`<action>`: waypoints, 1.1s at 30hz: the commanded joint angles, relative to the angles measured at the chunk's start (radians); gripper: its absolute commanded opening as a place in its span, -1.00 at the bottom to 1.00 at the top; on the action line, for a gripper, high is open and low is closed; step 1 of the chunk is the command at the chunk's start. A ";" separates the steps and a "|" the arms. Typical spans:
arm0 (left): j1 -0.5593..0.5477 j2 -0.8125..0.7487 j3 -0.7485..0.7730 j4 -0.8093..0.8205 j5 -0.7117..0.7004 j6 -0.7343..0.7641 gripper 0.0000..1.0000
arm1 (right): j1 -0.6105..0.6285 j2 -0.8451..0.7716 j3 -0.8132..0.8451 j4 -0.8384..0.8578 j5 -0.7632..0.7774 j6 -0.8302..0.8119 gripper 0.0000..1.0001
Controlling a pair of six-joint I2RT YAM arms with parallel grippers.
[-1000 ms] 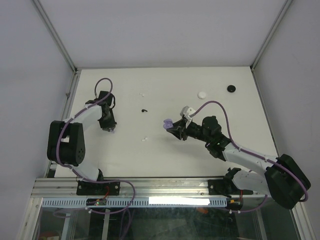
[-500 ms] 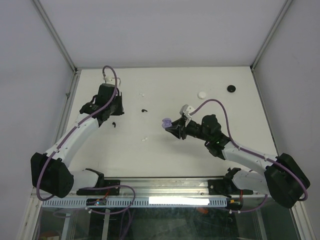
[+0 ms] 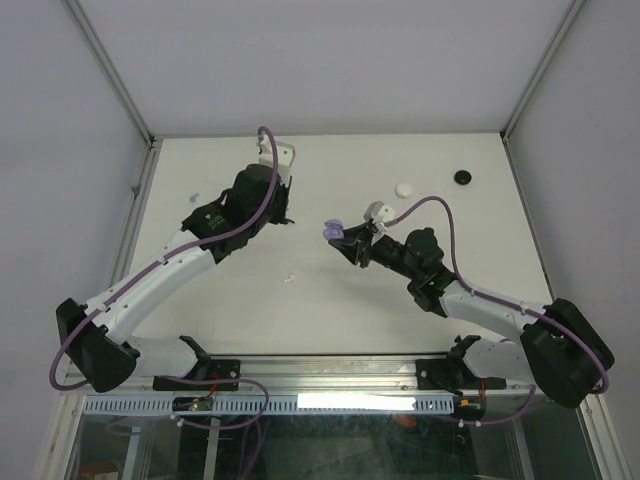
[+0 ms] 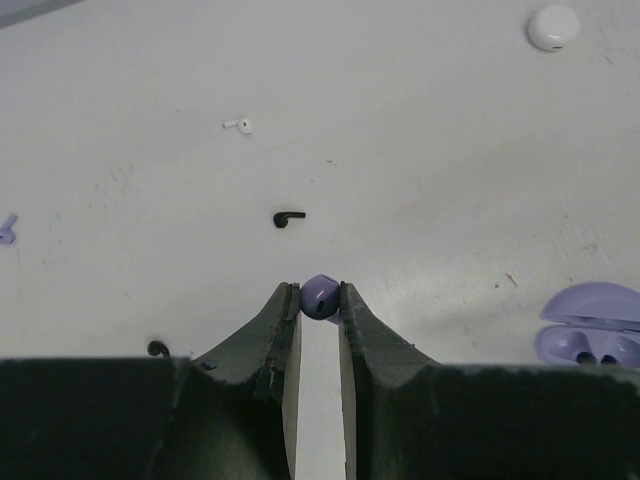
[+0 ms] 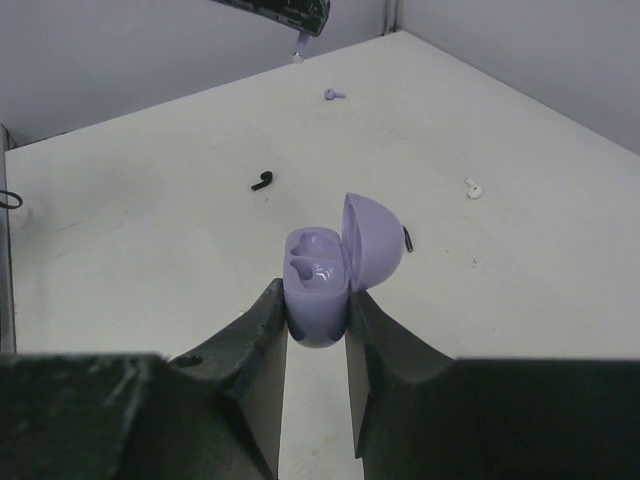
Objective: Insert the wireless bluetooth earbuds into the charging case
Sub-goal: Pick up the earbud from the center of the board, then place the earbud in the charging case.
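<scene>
- Clamped in left hand (image 4: 320,306): lilac earbud (image 4: 318,293), lower centre.
- Clamped in right hand (image 5: 317,312): lilac charging case (image 5: 322,262), lid open, centre.
- Align above the case; lower slowly, stem first.

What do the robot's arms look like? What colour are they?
The left arm and right arm have white tube sections joined by chunky black joints. A purple cable loops along each one. The left gripper and right gripper each have two dark, wedge-shaped fingers.
</scene>
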 commanded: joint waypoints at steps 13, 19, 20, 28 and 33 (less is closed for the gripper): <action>-0.283 0.090 0.123 0.090 -0.342 0.048 -0.90 | 0.016 0.095 -0.028 0.386 0.106 0.016 -1.00; -0.308 0.067 0.095 0.134 -0.292 0.025 -0.91 | 0.016 0.124 -0.040 0.480 0.124 0.030 -1.00; -0.312 0.064 0.090 0.137 -0.291 0.018 -0.91 | 0.016 0.127 -0.041 0.487 0.123 0.031 -1.00; -0.348 0.050 0.049 0.214 -0.321 0.054 -0.91 | 0.016 0.143 -0.037 0.518 0.099 0.039 -1.00; -0.366 0.062 0.050 0.226 -0.332 0.073 -0.91 | 0.016 0.137 -0.041 0.521 0.100 0.041 -1.00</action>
